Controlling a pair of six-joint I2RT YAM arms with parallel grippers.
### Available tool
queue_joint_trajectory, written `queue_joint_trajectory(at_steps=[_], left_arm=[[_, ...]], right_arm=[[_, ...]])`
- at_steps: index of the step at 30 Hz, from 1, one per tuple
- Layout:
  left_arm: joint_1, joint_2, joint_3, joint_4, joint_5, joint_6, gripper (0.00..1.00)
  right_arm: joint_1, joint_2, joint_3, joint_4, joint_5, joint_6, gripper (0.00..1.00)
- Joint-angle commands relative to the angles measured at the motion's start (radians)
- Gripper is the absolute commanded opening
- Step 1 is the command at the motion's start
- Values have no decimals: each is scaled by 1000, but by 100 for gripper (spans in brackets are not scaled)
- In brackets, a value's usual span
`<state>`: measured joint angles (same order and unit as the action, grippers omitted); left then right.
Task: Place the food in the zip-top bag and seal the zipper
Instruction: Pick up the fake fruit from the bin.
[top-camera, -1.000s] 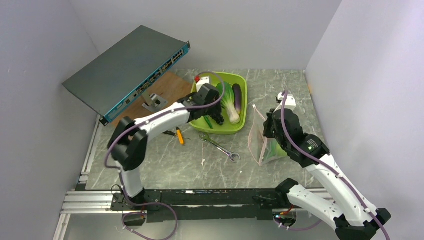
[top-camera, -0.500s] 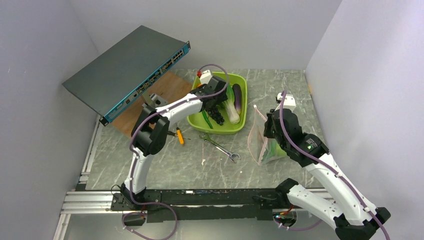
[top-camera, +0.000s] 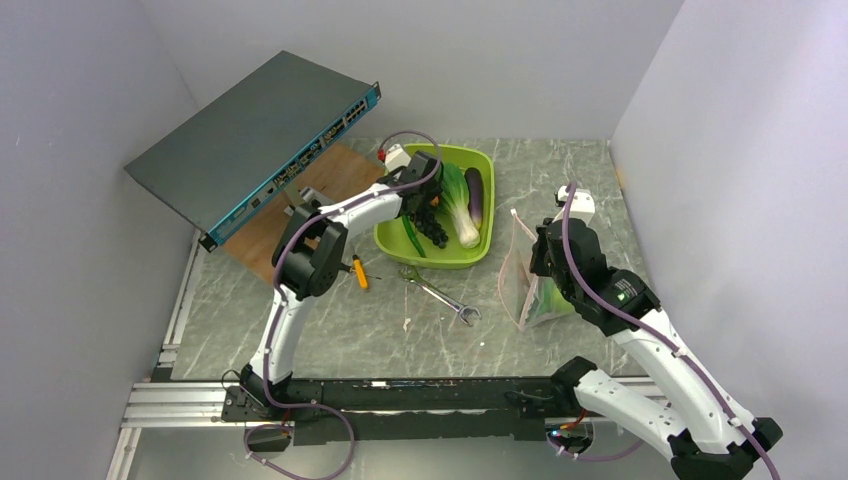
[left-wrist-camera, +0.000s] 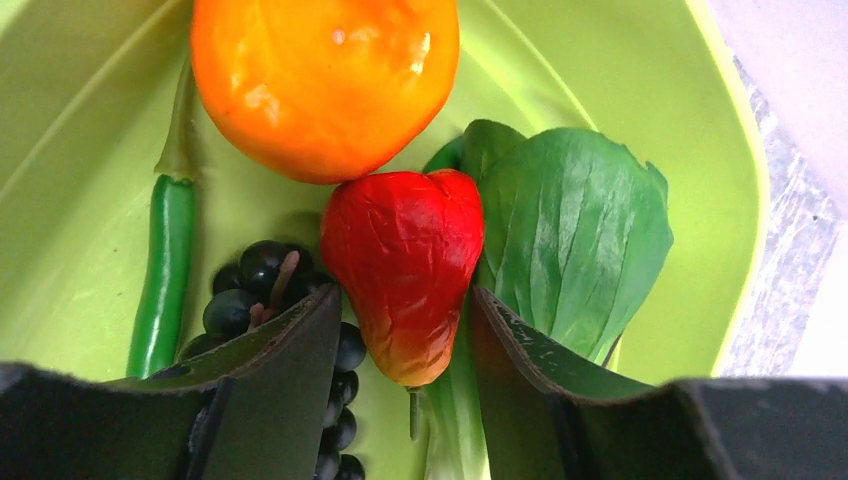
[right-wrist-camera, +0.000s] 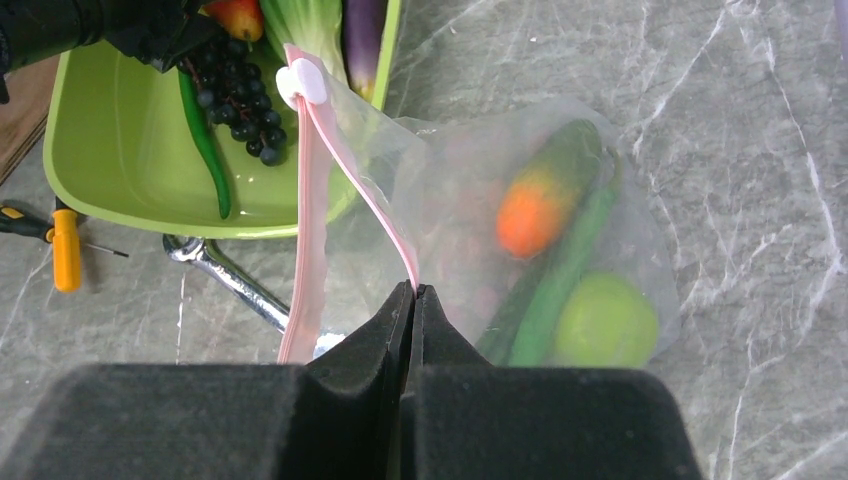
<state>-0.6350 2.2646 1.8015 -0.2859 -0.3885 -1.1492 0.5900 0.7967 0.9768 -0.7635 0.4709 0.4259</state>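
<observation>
Fingers (left-wrist-camera: 285, 365) on the left gripper (left-wrist-camera: 406, 291) are spread apart, one on each side of the red pear-shaped fruit. Can't tell if they're actually touching it yet. That's all down inside the lime-green tub (left-wrist-camera: 620, 70), with the orange (left-wrist-camera: 325, 80) right behind the red fruit, grapes (left-wrist-camera: 250, 290) and a skinny green pod (left-wrist-camera: 160, 280) on one side and the bok choy (left-wrist-camera: 575, 230) leaf on the other. The eggplant (top-camera: 475, 195) lies along the tub's right side.

In front of the tub on the marble table (top-camera: 350, 330) there's an orange-handled tool (top-camera: 360, 272) and a wrench (top-camera: 440, 295).

Right of the tub is the zip-top bag (right-wrist-camera: 450, 200), mouth gaping toward the tub. The right gripper (right-wrist-camera: 412, 292) is pinched shut on the pink zipper (right-wrist-camera: 305, 200) strip, holding that edge up. Already in the bag: a round green fruit (right-wrist-camera: 605, 320), a long cucumber (right-wrist-camera: 555, 290), and a blurry orange-and-green piece (right-wrist-camera: 545, 205) I can't make out.
</observation>
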Motion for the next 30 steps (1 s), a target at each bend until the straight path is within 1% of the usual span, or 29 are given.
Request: queue_joint_trajectory(at_steps=[1,5,6,12,18,20,21,23,29,30], left_arm=[[4,22,73,17,9,-40,56],[7,26,70,20,7,-35,54],[9,27,71,18,11,-33,52],[14,23,67,49,51,25,27],[14,-63,6,86,80,71,10],[14,-96,-11,83,90,88,7],[14,-117,-23,81,97,98,2],[14,-159,-47,77,111,114,0],[10,-270,-153,95,144,155,0],[9,-275,-163,109,151,163,6]], right_arm=[[3,-13,8,3,23,-13,0],[4,-10,12,1,25,-13,0],[4,-12,13,1,24,-13,0],[3,-17,20,-6,21,-13,0],[3,-25,25,-10,17,-13,0],[4,-25,27,-11,13,-11,0],[4,-26,28,-11,10,-10,0],[3,-27,29,-10,4,-10,0],[3,-39,29,-3,-9,-10,0],[2,-41,28,-1,-11,-10,0]])
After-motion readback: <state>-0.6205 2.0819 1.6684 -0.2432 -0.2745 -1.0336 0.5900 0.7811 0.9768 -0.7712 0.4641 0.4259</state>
